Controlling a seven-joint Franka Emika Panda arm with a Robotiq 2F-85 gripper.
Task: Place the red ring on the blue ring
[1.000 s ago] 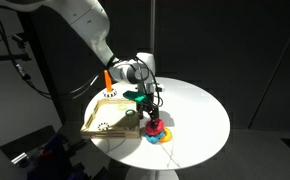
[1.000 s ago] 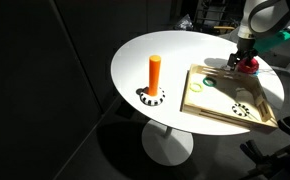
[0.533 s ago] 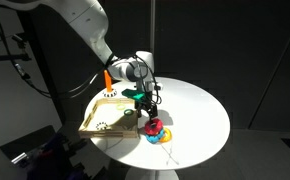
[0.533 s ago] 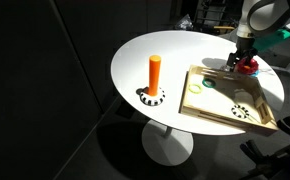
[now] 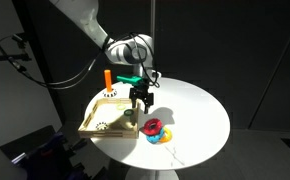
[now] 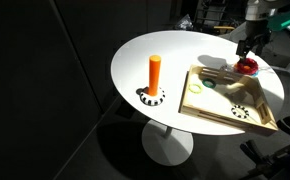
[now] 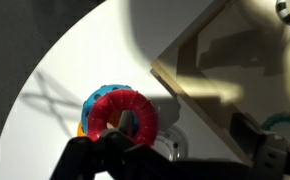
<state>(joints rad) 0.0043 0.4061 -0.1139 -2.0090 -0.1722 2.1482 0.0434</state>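
My gripper (image 5: 140, 102) hung in the air above the round white desk (image 5: 200, 110), its dark fingers parted and holding nothing. The small red doughnut-shaped ring (image 5: 155, 125) sat below it and a little to one side, well clear of the fingertips. It lay flat on top of the light-blue ring (image 5: 151, 135), which showed only as a cyan edge beneath it. In the wrist view the red ring (image 7: 120, 110) covered most of the blue ring (image 7: 97, 95), and a sliver of a yellow ring (image 7: 81, 129) peeked out at the stack's lower edge, touching it. The stack stood on the desk just beside the corner of the shallow wooden tray (image 7: 220, 75), not inside it. A green ring (image 7: 285, 124) lay within that tray, partly cut off by the picture's edge. In an exterior view the gripper (image 6: 247, 48) hovered just above the red ring (image 6: 248, 66) near the tray's far corner. The upright orange peg (image 6: 155, 72) stood well apart on its black-and-white base.
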